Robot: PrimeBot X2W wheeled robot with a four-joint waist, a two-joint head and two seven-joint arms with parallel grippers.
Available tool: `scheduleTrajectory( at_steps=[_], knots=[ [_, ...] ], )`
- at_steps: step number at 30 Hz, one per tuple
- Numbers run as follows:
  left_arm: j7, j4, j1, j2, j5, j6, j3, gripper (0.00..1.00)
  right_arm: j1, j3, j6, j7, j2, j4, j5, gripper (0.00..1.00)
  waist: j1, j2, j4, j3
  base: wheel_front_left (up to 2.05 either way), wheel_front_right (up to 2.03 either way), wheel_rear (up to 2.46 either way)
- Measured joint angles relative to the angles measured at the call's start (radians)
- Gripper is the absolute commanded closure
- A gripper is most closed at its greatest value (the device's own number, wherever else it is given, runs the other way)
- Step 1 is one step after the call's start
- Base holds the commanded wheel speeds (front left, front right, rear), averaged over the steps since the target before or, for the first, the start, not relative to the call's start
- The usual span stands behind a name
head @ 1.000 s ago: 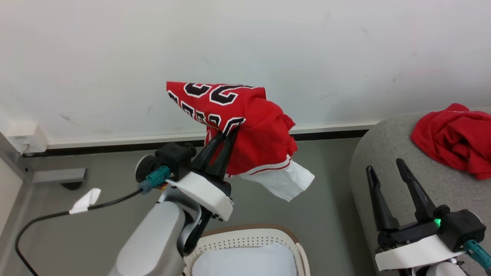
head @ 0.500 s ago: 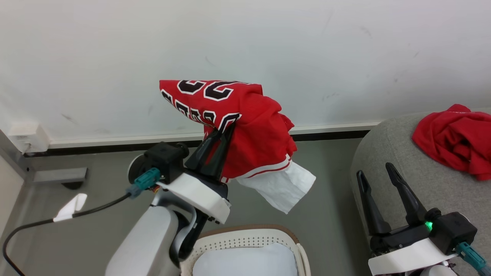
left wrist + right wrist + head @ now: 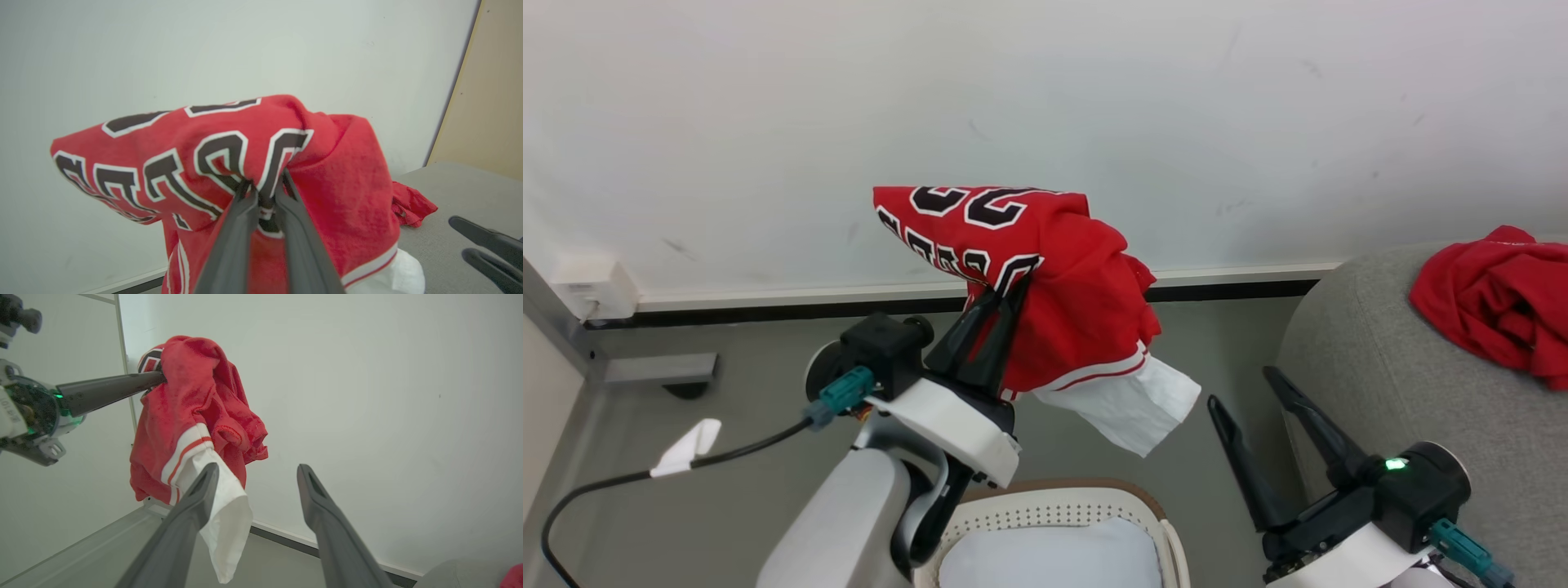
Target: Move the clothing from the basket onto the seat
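Head view: our left gripper (image 3: 1011, 286) clamps the jersey (image 3: 1086, 286), and the seat (image 3: 1372, 359) lies to its right, beside our right gripper (image 3: 1241, 385), jaws apart.

Left gripper (image 3: 1003, 287): fingertips are buried in a fold of the jersey (image 3: 1054, 278), so the contact point is hidden. The jersey lettering wraps over the fold and is only partly readable. White cloth (image 3: 1131, 404) hangs under the jersey, possibly its lining; cannot tell.

Basket (image 3: 1045, 516): near part cut by the bottom edge of the head view, and the liner (image 3: 1045, 559) likewise.

Seat (image 3: 1380, 367) and the red garment (image 3: 1494, 302) on it run off the right edge.

Right gripper (image 3: 1241, 388): body cut at the bottom edge. In the left wrist view its fingers (image 3: 486, 237) run off the right edge.

Cable (image 3: 752, 445) leaves the frame at bottom left.
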Motion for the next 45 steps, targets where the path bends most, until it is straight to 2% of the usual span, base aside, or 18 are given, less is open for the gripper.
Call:
scheduleTrajectory(
  at_steps=[8, 15, 22, 28, 29, 31, 36, 45],
  knots=[
    [-0.009, 0.017, 0.001, -0.02, -0.005, -0.009, -0.038, 1.0, -0.084, 0.158, 0.0, 0.0, -0.054, 0.056, 0.066, 0.0, 0.0001, 0.0, 0.037, -0.005, 0.0, 0.0, 0.0],
    [-0.016, 0.043, 0.006, -0.049, -0.006, -0.027, -0.124, 1.0, -0.155, 0.256, 0.0, 0.0, -0.061, 0.162, 0.143, 0.0, 0.0, 0.0, 0.102, -0.011, 0.0, 0.0, 0.0],
    [-0.025, 0.062, 0.007, -0.069, -0.024, -0.037, -0.209, 1.0, -0.197, 0.294, 0.0, 0.0, -0.053, 0.234, 0.195, 0.0, 0.0, 0.0, 0.18, -0.019, 0.0, 0.0, 0.0],
    [-0.027, 0.082, 0.007, -0.076, -0.054, -0.04, -0.253, 1.0, -0.21, 0.3, 0.0, 0.0, -0.041, 0.245, 0.202, 0.0, 0.0001, 0.0, 0.238, -0.025, 0.0, 0.0, 0.0],
    [-0.033, 0.086, 0.007, -0.076, -0.055, -0.04, -0.256, 1.0, -0.211, 0.3, 0.0, 0.0, -0.04, 0.243, 0.201, 0.19, 0.0001, 0.0, 0.245, -0.025, 0.0, 0.0, 0.0],
    [-0.034, 0.094, 0.005, -0.077, -0.06, -0.038, -0.259, 1.0, -0.212, 0.299, 0.0, 0.0, -0.039, 0.243, 0.197, 1.0, 0.0001, -0.0001, 0.255, -0.027, 0.0, 0.0, 0.0],
    [-0.043, 0.106, -0.003, -0.077, -0.066, -0.03, -0.261, 1.0, -0.211, 0.306, 0.0, 0.0, -0.039, 0.233, 0.197, 1.0, 0.0, 0.0, 0.257, -0.029, 0.0, 0.0, 0.0],
    [-0.053, 0.133, -0.002, -0.074, -0.072, -0.02, -0.262, 1.0, -0.205, 0.299, 0.0, 0.0, -0.049, 0.212, 0.2, 1.0, 0.0001, -0.0001, 0.215, -0.027, 0.0, 0.0, 0.0]
  ],
)
